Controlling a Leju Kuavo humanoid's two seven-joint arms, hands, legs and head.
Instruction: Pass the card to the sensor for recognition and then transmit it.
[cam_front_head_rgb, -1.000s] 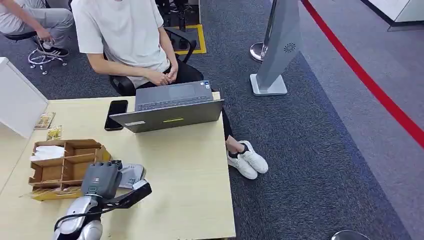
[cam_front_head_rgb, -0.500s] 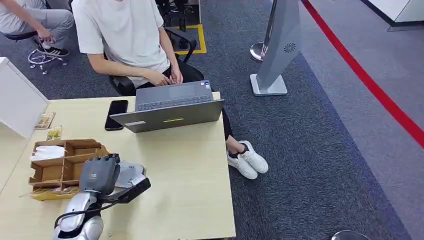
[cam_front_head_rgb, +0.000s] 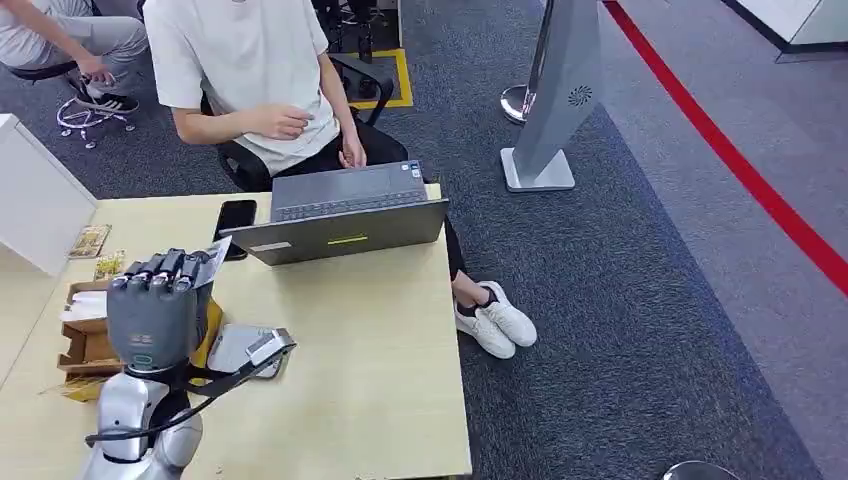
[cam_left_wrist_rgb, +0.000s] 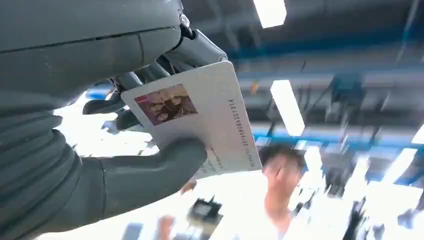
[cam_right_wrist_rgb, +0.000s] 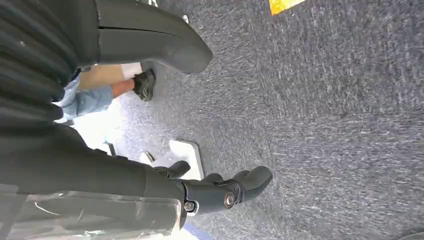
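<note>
The left robot hand is raised above the pale wooden worktop, pinching a thin white plastic card with a printed photo between thumb and fingers. The card appears light, stiff and smooth, so likely slippery; grip by the edge margin, leaving the faces exposed. The right robot hand hangs over carpet, empty, fingers loosely apart.

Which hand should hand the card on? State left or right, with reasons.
Left, probably. The left hand already holds the card raised above the table, with the person seated across it. The right hand hangs over the carpet, holding nothing.
</note>
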